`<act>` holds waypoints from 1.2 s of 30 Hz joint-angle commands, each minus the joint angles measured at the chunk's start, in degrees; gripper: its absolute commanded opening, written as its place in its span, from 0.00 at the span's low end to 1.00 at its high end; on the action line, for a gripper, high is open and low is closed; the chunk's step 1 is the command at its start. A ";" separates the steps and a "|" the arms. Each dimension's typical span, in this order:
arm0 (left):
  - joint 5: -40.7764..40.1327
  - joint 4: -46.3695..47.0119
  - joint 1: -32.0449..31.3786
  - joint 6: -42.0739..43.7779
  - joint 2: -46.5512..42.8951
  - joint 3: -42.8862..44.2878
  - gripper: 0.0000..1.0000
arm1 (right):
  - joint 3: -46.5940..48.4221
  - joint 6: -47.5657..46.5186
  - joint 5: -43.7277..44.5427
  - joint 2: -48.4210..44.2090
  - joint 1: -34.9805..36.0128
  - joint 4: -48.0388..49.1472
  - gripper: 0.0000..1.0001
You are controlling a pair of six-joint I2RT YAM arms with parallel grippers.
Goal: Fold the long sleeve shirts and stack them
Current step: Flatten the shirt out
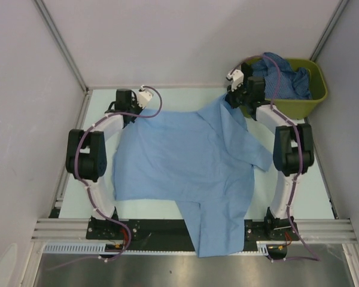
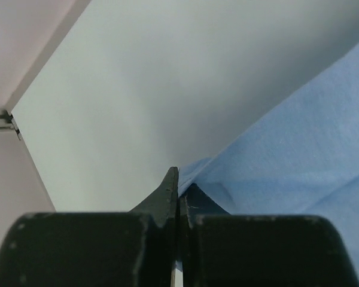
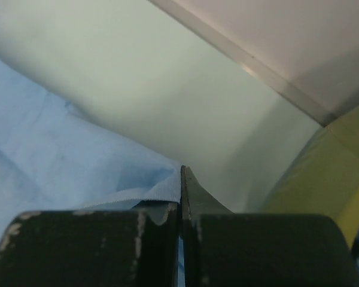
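Pale green table (image 1: pixel 256 158) fills the floor of a white-walled booth, and you have the light blue shirt (image 1: pixel 185 161) spread over its middle in the top view. Most of the cloth lies flat. One part, a sleeve or a tail, trails down past the table's near edge at the bottom centre of the frame, between the two arm bases.

Your left gripper (image 1: pixel 129 115) sits at the shirt's upper left corner. Its wrist view shows the two black fingers (image 2: pixel 164 197) pressed together with no gap, and blue cloth gathers up to their tips from the right, so it reads as a pinch on the fabric's edge.

Your right gripper (image 1: pixel 230 101) is at the shirt's upper right corner, just beside the olive-green bin (image 1: pixel 299 106). Its wrist view also shows the fingers closed tight, with a hemmed edge of the shirt running in from the left and caught between them. The bin's wall fills the right of that view.

Inside the bin, at the upper right of the top view, the darker blue shirts (image 1: pixel 284 75) lie in a crumpled heap, close beside the spread one.
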 commanded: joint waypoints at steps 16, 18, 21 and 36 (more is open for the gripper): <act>7.68 -13.02 5.77 -2.21 -3.15 5.51 0.64 | 14.28 -4.79 6.90 -11.68 -1.28 -36.45 1.00; 8.91 -13.28 6.13 -1.25 -3.33 4.80 0.67 | 11.89 -5.76 6.90 -14.25 -2.51 -41.98 1.00; 11.01 -14.69 6.48 -1.24 -1.93 6.54 0.71 | 5.57 -6.29 5.23 -18.13 -5.93 -47.00 0.95; 24.82 -28.31 8.50 1.39 12.84 26.86 0.96 | -15.79 -8.66 -4.00 -15.59 -23.08 -42.10 0.75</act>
